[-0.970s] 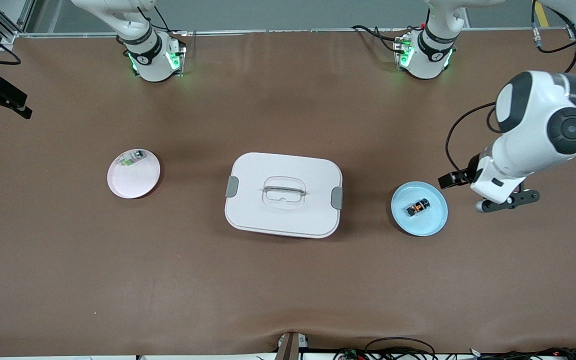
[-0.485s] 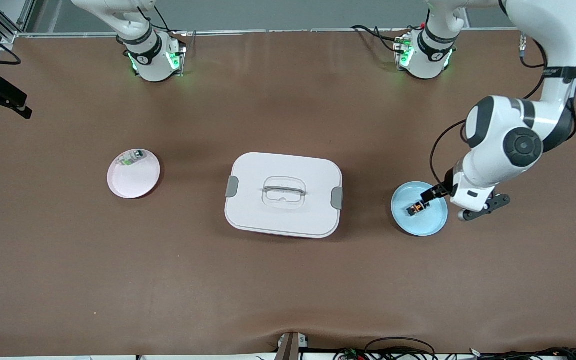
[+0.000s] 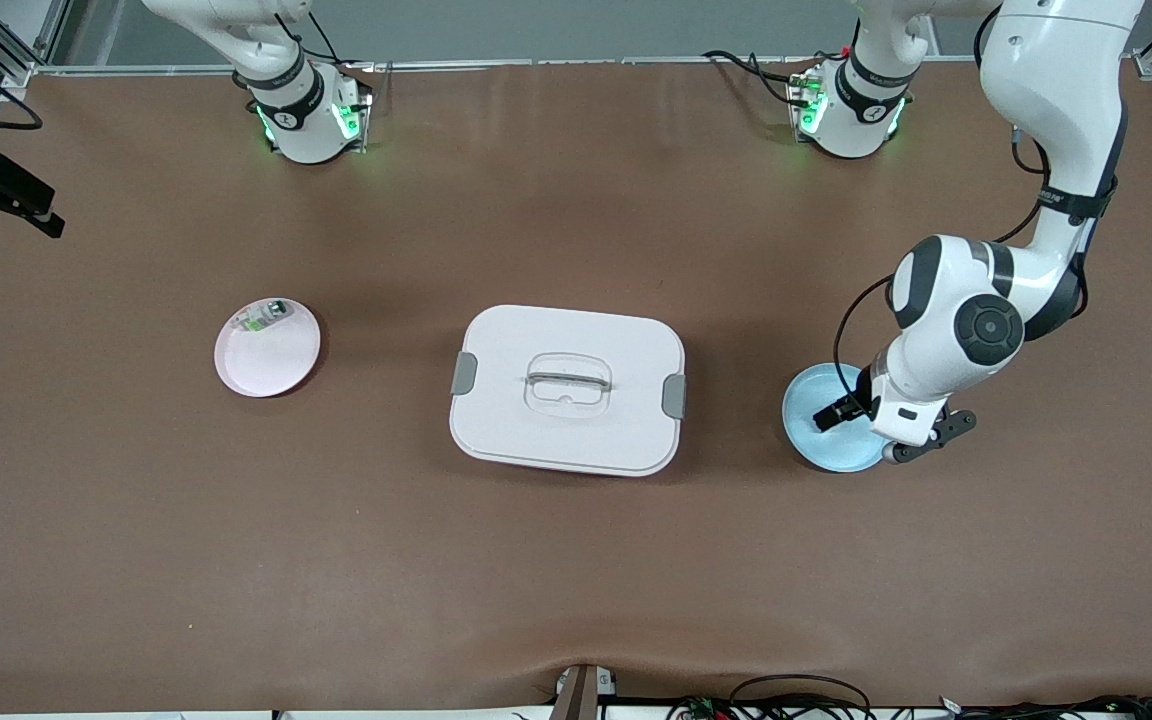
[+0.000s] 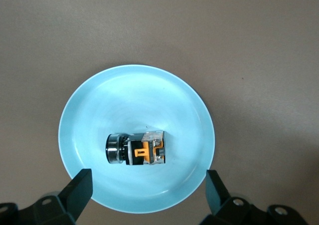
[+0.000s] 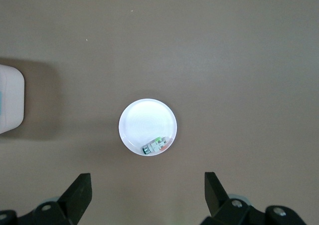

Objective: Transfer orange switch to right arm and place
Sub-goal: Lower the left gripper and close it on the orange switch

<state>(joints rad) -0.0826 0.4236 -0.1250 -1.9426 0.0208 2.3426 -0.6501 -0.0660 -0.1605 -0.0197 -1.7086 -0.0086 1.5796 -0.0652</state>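
Note:
The orange switch (image 4: 135, 149), a small black block with orange markings and a round dark cap, lies on its side in the light blue plate (image 4: 99, 110). My left gripper (image 4: 148, 185) hangs open directly over that plate (image 3: 816, 440), one finger on each side of the switch and clear of it. In the front view the left arm's hand (image 3: 911, 415) covers most of the switch. My right gripper (image 5: 148, 185) is open and holds nothing, high over the pink plate (image 5: 144, 117). The front view shows the right arm's base (image 3: 301, 110).
A white lidded box with a grey handle (image 3: 567, 388) stands mid-table between the two plates. The pink plate (image 3: 271, 360) toward the right arm's end holds a small green-and-white part (image 3: 261, 318). Brown mat surrounds everything.
The left arm has come down, bringing its open gripper lower over the blue plate and the switch. The right arm has not moved.

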